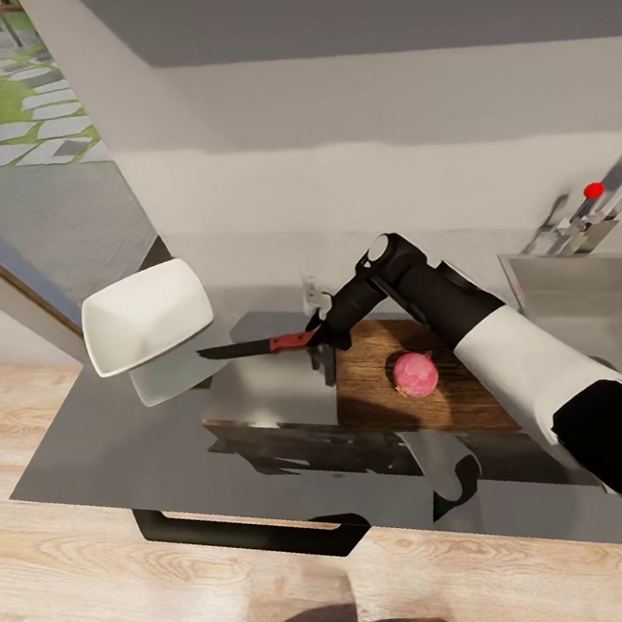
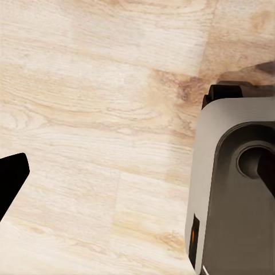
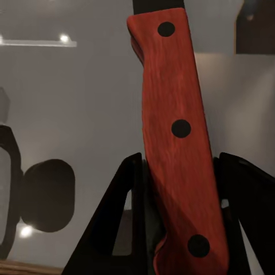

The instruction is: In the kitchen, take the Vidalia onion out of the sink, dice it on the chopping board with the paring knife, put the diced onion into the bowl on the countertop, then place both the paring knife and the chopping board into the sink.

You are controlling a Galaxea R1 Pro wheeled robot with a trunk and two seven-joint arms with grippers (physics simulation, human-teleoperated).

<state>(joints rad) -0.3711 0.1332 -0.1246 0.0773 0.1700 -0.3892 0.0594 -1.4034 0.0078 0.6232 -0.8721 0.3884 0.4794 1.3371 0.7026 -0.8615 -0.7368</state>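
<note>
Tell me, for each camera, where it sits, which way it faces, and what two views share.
Head view: sits high, looks down over the countertop, chopping board, onion, bowl and sink; the right arm reaches in, its right gripper holding the paring knife.
Left wrist view: faces down at the wooden floor and a grey part of the robot's base.
Right wrist view: looks along the jaws, shut on the knife's red handle.
Shared: head and right wrist views both show the paring knife.
</note>
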